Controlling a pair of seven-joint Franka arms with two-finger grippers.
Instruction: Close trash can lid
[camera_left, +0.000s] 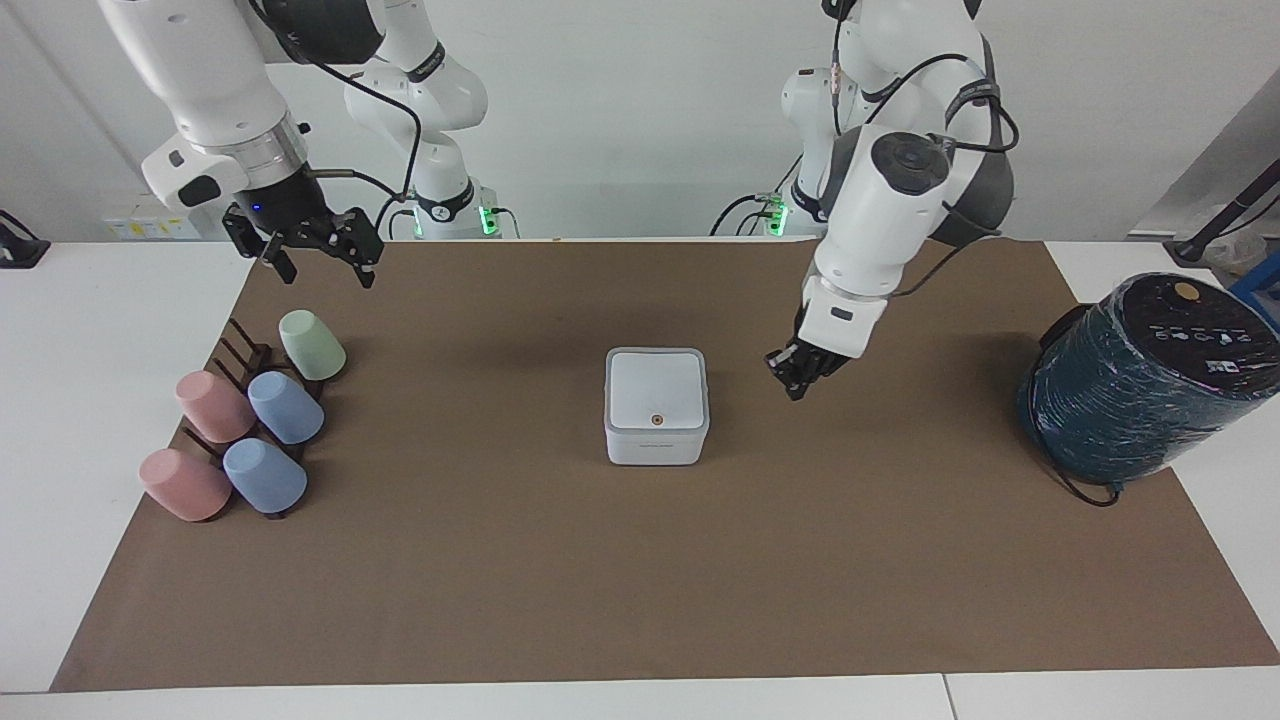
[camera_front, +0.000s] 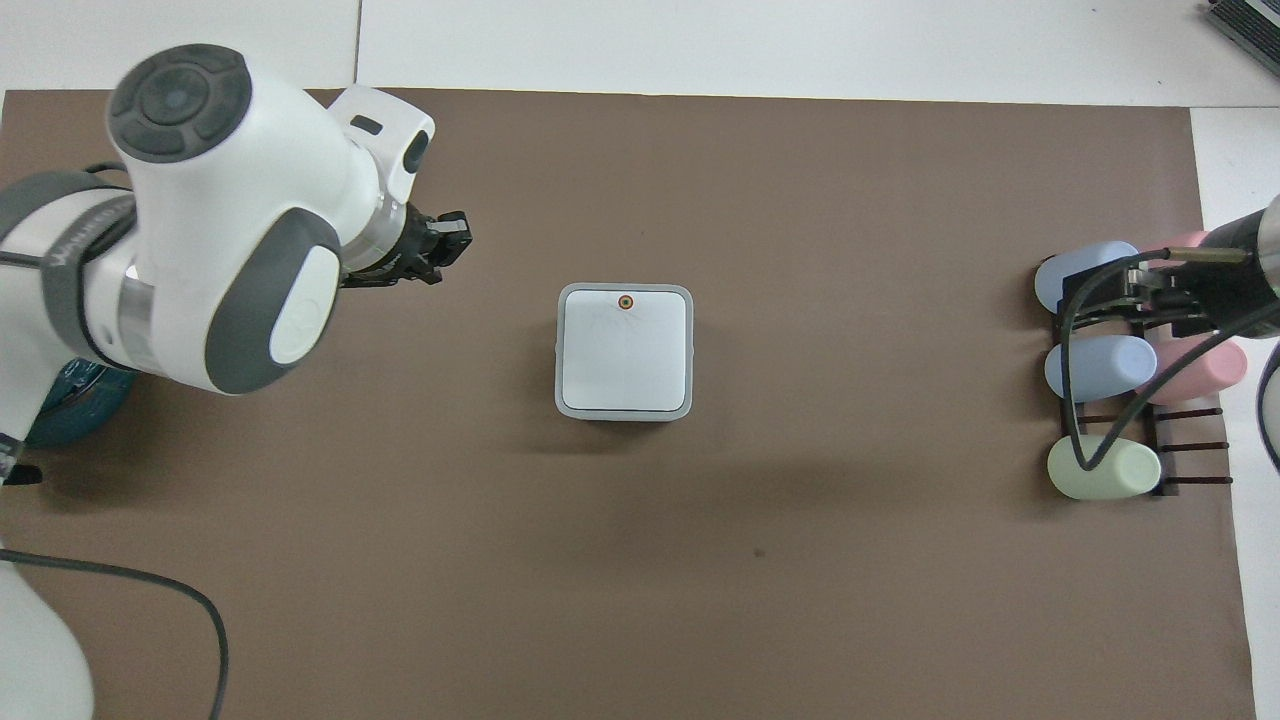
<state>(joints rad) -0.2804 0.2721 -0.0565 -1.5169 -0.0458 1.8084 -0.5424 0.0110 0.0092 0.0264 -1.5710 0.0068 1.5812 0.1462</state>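
The small white trash can stands mid-table on the brown mat. Its lid lies flat and closed on top, with the orange-brown dot facing up. The lid also shows in the overhead view. My left gripper is shut and empty. It hangs over bare mat beside the can, toward the left arm's end, clear of the lid, and also shows in the overhead view. My right gripper is open and waits, raised over the cup rack.
A dark rack with several pastel cups sits at the right arm's end of the table. A large dark teal wrapped cylinder with a black cable stands at the left arm's end. The brown mat covers the table's middle.
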